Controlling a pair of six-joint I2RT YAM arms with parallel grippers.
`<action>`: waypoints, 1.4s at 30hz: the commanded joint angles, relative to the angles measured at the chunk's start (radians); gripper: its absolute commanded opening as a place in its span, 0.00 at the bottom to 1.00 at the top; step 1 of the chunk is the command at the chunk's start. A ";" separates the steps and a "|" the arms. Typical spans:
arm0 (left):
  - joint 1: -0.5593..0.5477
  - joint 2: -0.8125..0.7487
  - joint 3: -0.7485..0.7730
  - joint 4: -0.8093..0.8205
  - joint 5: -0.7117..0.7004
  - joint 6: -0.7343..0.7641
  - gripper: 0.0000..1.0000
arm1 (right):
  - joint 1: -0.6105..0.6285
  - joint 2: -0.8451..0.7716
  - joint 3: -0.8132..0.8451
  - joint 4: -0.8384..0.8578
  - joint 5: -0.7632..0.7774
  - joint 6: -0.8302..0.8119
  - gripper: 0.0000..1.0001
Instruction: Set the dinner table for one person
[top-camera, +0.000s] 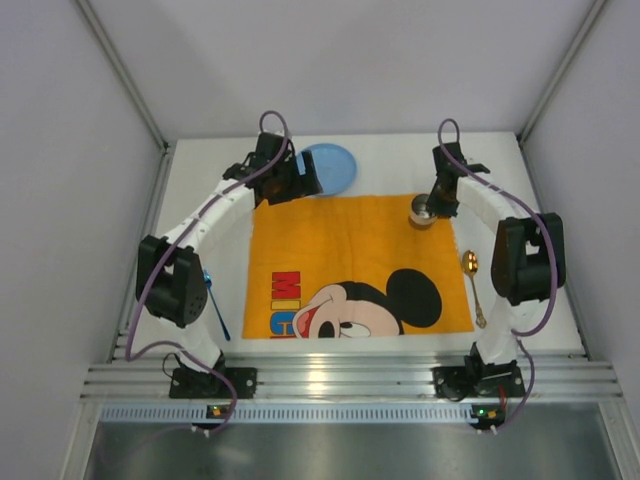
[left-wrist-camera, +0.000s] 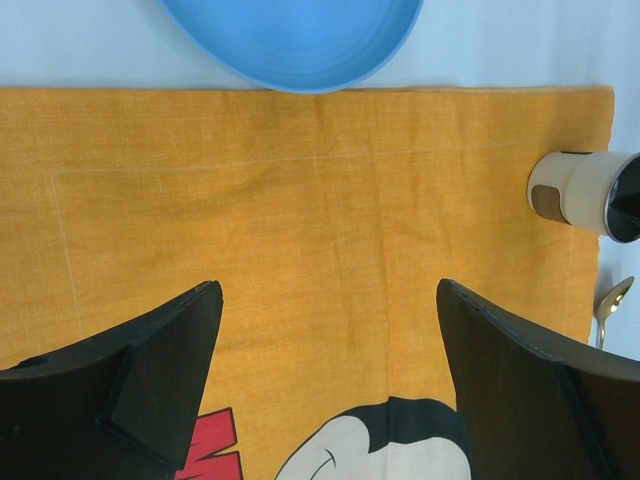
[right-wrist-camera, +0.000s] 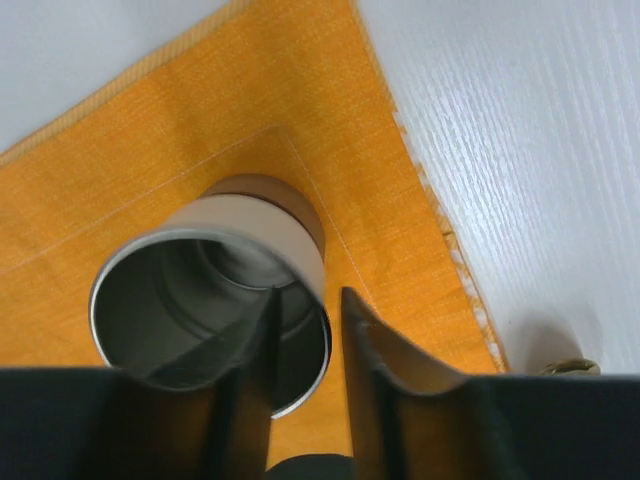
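Note:
The white dinner table (top-camera: 390, 160) carries an orange Mickey Mouse cloth (top-camera: 350, 250). A blue plate (top-camera: 328, 168) lies on the table just behind the cloth's far edge. A white cup with a steel inside (top-camera: 422, 212) stands upright on the cloth's far right corner. My right gripper (top-camera: 437, 198) straddles its rim: in the right wrist view one finger is inside the cup (right-wrist-camera: 240, 225) and one outside, my gripper (right-wrist-camera: 308, 295) opening around the wall. My left gripper (top-camera: 290, 185) is open and empty, and hovers (left-wrist-camera: 328, 285) over the cloth (left-wrist-camera: 300, 180) near the plate (left-wrist-camera: 290, 35).
A gold spoon (top-camera: 472, 285) lies on the table right of the cloth and shows in the left wrist view (left-wrist-camera: 612, 300). A blue utensil (top-camera: 215, 305) lies left of the cloth by the left arm. Grey walls enclose the table.

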 joint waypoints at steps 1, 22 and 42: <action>0.006 0.036 0.046 0.033 -0.015 0.010 0.93 | 0.002 -0.012 -0.009 0.058 -0.003 -0.002 0.36; 0.088 0.378 0.314 0.035 -0.132 0.029 0.86 | -0.092 -0.669 -0.050 -0.258 0.115 -0.145 1.00; 0.170 0.644 0.428 0.211 0.138 -0.101 0.81 | -0.253 -0.879 -0.247 -0.379 0.123 -0.150 1.00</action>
